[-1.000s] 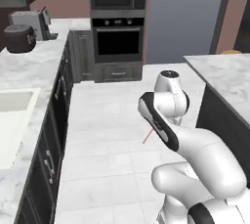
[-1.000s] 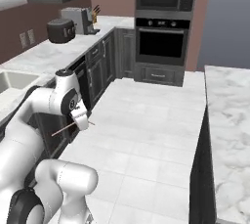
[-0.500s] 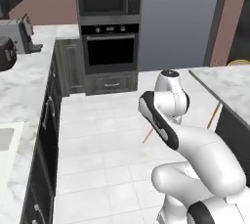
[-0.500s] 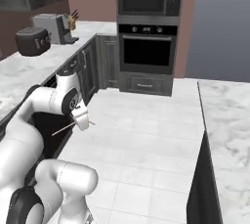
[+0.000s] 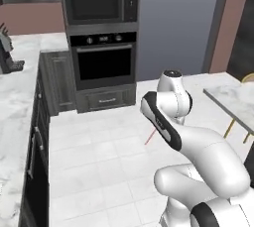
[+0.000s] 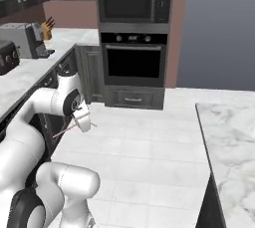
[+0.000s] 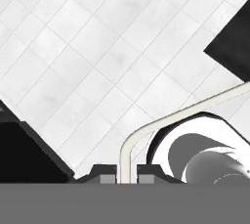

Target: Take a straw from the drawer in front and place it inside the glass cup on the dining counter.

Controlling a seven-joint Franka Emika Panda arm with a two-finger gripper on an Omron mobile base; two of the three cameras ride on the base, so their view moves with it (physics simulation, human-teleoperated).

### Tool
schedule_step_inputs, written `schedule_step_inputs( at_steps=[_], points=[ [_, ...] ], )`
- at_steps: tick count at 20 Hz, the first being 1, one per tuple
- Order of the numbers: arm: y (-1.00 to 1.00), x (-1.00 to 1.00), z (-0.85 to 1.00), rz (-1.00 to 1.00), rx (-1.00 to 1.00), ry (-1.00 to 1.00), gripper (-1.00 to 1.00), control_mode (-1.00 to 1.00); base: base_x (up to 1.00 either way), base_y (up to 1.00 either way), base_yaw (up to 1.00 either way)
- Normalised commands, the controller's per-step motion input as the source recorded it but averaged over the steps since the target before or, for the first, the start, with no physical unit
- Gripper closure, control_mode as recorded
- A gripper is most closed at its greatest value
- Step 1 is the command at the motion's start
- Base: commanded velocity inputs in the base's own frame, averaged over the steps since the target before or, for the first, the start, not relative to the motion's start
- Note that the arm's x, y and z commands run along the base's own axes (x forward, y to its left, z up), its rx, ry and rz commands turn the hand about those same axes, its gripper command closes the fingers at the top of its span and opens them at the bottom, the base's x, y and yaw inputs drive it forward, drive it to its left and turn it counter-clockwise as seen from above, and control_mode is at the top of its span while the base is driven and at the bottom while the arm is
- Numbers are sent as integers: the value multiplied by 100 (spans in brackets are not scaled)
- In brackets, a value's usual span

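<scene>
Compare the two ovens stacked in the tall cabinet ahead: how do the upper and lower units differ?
The upper oven has its control strip down its right side; the lower oven carries a row of knobs along its top. The lower oven has a silver bar handle across its door; no such bar is visible on the upper oven. The upper oven's window looks greyer, the lower oven's black. Both are dark, built-in and shut.

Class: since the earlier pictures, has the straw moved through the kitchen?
Yes. The straw keeps its place in the gripper, but against the oven it has travelled rightward as the base drives.
</scene>
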Motion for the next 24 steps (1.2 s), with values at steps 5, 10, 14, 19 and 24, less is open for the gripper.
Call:
schedule_step_inputs(
  at_steps=[5,10,14,19,24],
  points=[
    [0,0,0,0,0,0,100,100,100,34,-23],
    [0,0,0,0,0,0,100,100,100,39,-30],
    [0,0,0,0,0,0,100,100,100,42,-40],
    [0,0,0,0,0,0,100,100,100,43,-51],
    [0,0,0,0,0,0,100,100,100,42,-58]
  ],
)
